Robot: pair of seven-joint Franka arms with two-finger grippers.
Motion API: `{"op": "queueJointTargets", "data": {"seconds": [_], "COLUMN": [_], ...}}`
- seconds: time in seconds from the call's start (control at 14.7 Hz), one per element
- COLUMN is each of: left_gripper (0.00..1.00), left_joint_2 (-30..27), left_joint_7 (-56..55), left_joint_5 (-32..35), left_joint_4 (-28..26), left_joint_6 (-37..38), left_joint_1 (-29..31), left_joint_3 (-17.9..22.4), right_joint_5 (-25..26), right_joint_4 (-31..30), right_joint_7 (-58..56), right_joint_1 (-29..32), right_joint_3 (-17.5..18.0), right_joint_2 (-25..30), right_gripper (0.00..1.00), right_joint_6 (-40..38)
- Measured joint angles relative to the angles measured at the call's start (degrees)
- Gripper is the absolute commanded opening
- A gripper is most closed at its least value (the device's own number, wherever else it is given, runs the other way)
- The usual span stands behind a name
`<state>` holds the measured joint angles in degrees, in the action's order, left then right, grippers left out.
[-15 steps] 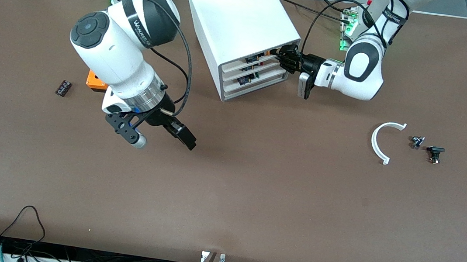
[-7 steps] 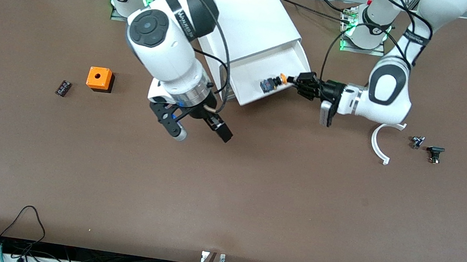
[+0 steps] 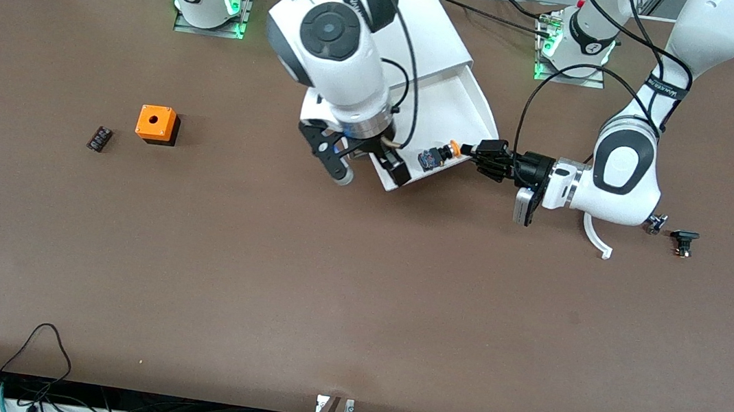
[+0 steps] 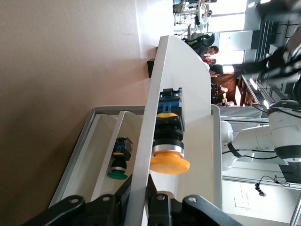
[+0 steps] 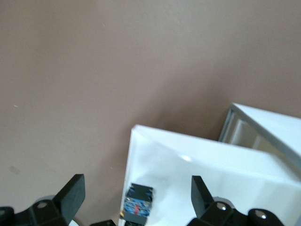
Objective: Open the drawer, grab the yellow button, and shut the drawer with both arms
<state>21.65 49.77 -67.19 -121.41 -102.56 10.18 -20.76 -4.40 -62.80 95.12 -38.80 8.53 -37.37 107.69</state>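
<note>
Front view, read across from the right arm's end of the counter [image 3: 194, 269]: small black part [image 3: 99, 138], then orange cube [image 3: 156, 125], both lying apart from the work. Right hand [image 3: 363, 169] over the drawer's front corner, fingers spread wide, holding nothing. Drawer [image 3: 444, 108] drawn well out of the white cabinet [image 3: 439, 31]. Button [image 3: 439, 155] lying on its side on the drawer floor close to the front wall, orange cap toward the left hand. Left hand [image 3: 468, 150] clamped on the drawer's front wall, confirmed in the left wrist view with wall edge between the fingers. White arc piece [image 3: 595, 239] and two small dark parts [image 3: 671, 232] near the left arm's end.

Handling judgement: button small, light, rigid plastic; rounded cap likely slippery, so grip best taken across the squarer black body.

Against half a second earlier: drawer pulled farther out, left hand carried with it, right hand moved in from the bare counter to the drawer corner.
</note>
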Motion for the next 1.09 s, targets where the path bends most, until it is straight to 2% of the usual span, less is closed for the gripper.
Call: {"op": "queueJointTargets", "data": {"seconds": [0.2, 0.41, 0.88, 1.02, 1.09], "left_gripper": [1.0, 1.0, 1.0, 1.0, 1.0], "left_joint_2": [0.0, -0.2, -1.6, -1.8, -1.8], "left_joint_7": [-0.1, -3.4, -28.3, -31.2, -31.9], "left_joint_5": [0.3, 6.1, 31.9, 38.1, 41.1], "left_joint_4": [0.3, 3.6, 23.5, 27.9, 29.6], "left_joint_6": [-1.3, -0.7, 14.9, 17.6, 18.5], "left_joint_1": [0.1, 0.3, 2.5, 2.5, 2.6], "left_joint_3": [0.1, 0.1, 0.2, 0.1, 0.2], "right_joint_5": [0.0, 0.0, 0.0, 0.0, 0.0], "right_joint_4": [0.0, 0.2, 3.8, 4.0, 4.1], "right_joint_7": [3.6, 7.1, 12.0, 12.7, 12.8], "right_joint_1": [-2.7, -4.1, -5.9, -6.0, -6.1], "right_joint_3": [-0.3, -0.4, -0.4, -0.4, -0.4], "right_joint_2": [-1.5, -2.3, -7.0, -7.9, -8.2], "right_gripper": [1.0, 1.0, 1.0, 0.95, 0.87], "right_joint_6": [-0.2, -0.2, 3.1, 4.3, 4.6]}}
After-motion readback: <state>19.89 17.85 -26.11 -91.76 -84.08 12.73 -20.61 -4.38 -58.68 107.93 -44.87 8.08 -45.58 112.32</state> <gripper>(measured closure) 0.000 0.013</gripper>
